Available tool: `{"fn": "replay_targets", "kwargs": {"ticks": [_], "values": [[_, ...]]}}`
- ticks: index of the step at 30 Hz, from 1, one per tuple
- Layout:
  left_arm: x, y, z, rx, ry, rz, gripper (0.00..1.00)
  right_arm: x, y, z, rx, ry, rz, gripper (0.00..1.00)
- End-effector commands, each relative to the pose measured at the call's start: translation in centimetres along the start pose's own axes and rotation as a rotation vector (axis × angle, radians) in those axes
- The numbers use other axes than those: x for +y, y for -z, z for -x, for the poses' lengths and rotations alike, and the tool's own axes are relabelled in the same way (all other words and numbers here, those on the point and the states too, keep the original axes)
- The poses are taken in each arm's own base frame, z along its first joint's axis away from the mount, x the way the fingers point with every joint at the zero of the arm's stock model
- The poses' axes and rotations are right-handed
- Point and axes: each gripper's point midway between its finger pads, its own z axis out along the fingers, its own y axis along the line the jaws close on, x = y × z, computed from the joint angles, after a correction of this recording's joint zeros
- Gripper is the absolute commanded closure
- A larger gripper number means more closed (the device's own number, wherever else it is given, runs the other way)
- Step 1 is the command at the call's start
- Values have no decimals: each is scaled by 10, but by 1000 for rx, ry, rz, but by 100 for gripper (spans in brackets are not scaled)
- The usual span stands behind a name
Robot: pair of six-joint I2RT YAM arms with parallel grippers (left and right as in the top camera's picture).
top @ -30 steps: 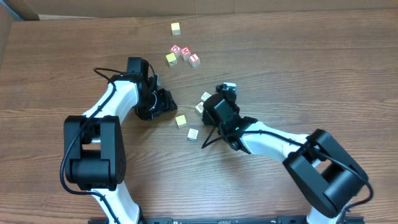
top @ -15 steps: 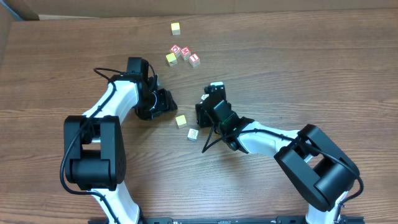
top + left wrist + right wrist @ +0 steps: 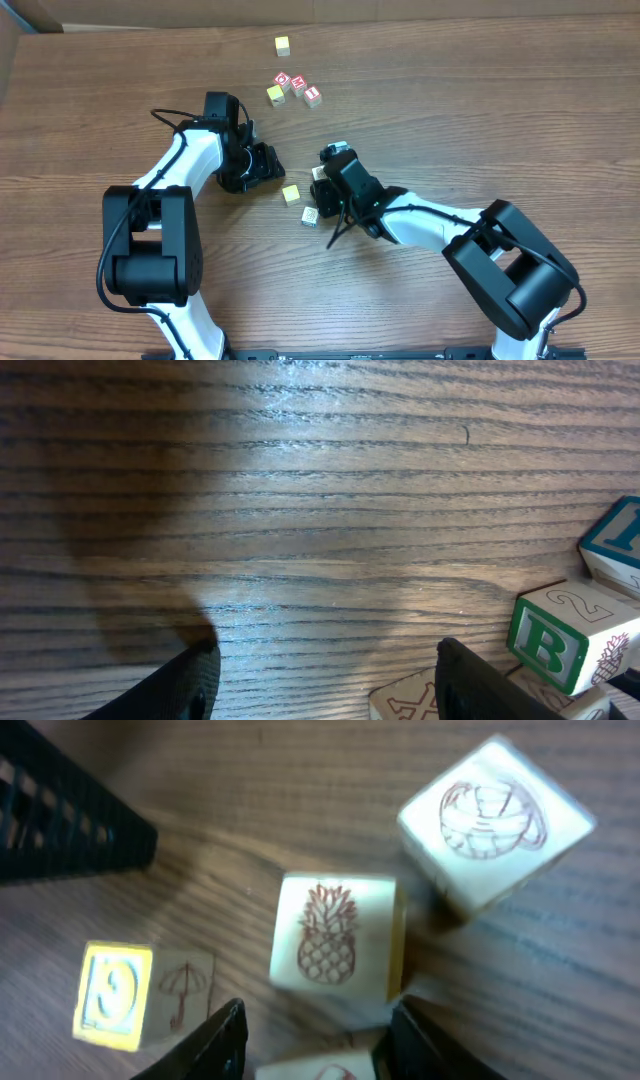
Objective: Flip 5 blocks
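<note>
blocks (image 3: 291, 194) on table (image 3: 480, 100), other cubes (image 3: 298, 86) behind

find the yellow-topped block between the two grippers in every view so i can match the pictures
overhead: yellow-topped block, centre, lower right of the left gripper.
right wrist: far left, umbrella on its side face.
left wrist: cannot pick it out; no yellow shows.
shared landmark: left gripper, top left in right wrist, bottom edge in left wrist.

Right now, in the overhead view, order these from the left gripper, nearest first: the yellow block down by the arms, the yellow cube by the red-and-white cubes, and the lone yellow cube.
From the left gripper:
1. The yellow block, just beside its fingertips.
2. The yellow cube, next to the red-and-white cubes, farther up.
3. The lone yellow cube, alone near the far edge.
</note>
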Motion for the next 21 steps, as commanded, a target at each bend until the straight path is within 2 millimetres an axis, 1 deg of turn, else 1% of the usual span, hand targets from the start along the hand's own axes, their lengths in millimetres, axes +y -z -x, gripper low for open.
{"fn": "replay_targets", "kwargs": {"ticks": [1,3,7,12,15,19,20,21], "values": [[11,-5,-3,16,-7,43,37,10,6,3,61,50,15,52],[11,-5,-4,17,-11,43,37,11,11,6,91,70,0,50],[11,-5,-3,15,-11,43,37,13,15,19,82,94,-23,36],[11,-5,-2,9,-12,41,37,3,11,39,-14,98,-92,31],[11,-5,-2,10,-12,41,37,2,-1,38,-25,98,-88,31],[11,-5,-2,11,-12,42,37,-7,-21,23,9,102,-105,32],[11,-5,-2,12,-12,42,37,-9,-24,20,15,111,-108,35],[11,-5,-3,12,-11,42,37,-9,-25,20,18,121,-110,41]]}}
